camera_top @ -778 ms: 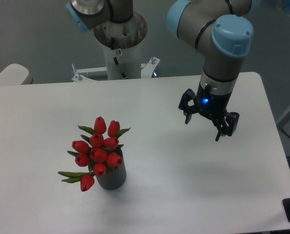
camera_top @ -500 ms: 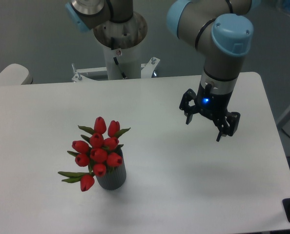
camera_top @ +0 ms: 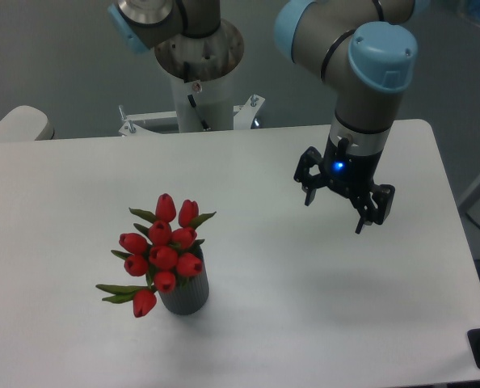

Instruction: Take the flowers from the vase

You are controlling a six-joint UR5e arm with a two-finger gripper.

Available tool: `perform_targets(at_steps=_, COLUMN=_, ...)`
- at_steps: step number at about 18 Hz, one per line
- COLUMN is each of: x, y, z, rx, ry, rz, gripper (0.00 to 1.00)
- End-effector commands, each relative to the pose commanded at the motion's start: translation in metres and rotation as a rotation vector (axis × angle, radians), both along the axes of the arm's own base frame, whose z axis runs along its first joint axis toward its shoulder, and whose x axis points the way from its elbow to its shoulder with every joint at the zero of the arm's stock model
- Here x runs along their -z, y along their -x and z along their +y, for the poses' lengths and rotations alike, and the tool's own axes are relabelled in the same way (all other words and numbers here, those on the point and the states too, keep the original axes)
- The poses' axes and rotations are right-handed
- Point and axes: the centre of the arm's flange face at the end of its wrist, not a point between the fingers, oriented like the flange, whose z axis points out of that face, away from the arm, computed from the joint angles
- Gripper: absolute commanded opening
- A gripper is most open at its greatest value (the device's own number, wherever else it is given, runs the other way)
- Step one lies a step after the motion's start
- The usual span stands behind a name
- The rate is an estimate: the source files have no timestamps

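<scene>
The gripper (camera_top: pixel 337 208) is hanging open and empty, well right of the vase (camera_top: pixel 184 294), where the flowers (camera_top: pixel 162 251) are sitting.

We've got a grey arm (camera_top: pixel 361 89) with light-blue joint caps and a black two-finger gripper (camera_top: pixel 337 202) with a blue light on.

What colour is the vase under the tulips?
Dark grey, with vertical ribs; the vase shows in the fixed camera view.

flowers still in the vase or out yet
In. The red flowers stand bunched in the grey vase on the table, and the tool hangs open far off to their right, holding nothing.
</scene>
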Motion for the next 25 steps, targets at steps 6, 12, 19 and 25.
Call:
perform_targets(at_steps=6, x=0.005, y=-0.014, z=0.018, rx=-0.030, ry=-0.072, rz=-0.040, gripper=1.00)
perform_targets(at_steps=12, x=0.022, y=-0.037, z=0.012, rx=0.006, ry=-0.238, rz=-0.146, gripper=1.00)
perform_targets(at_steps=19, x=0.064, y=-0.062, z=0.014, rx=0.191, ry=-0.474, rz=-0.256, gripper=1.00)
perform_targets(at_steps=25, x=0.083, y=-0.078, z=0.011, rx=0.247, ry=-0.607, rz=-0.325, gripper=1.00)
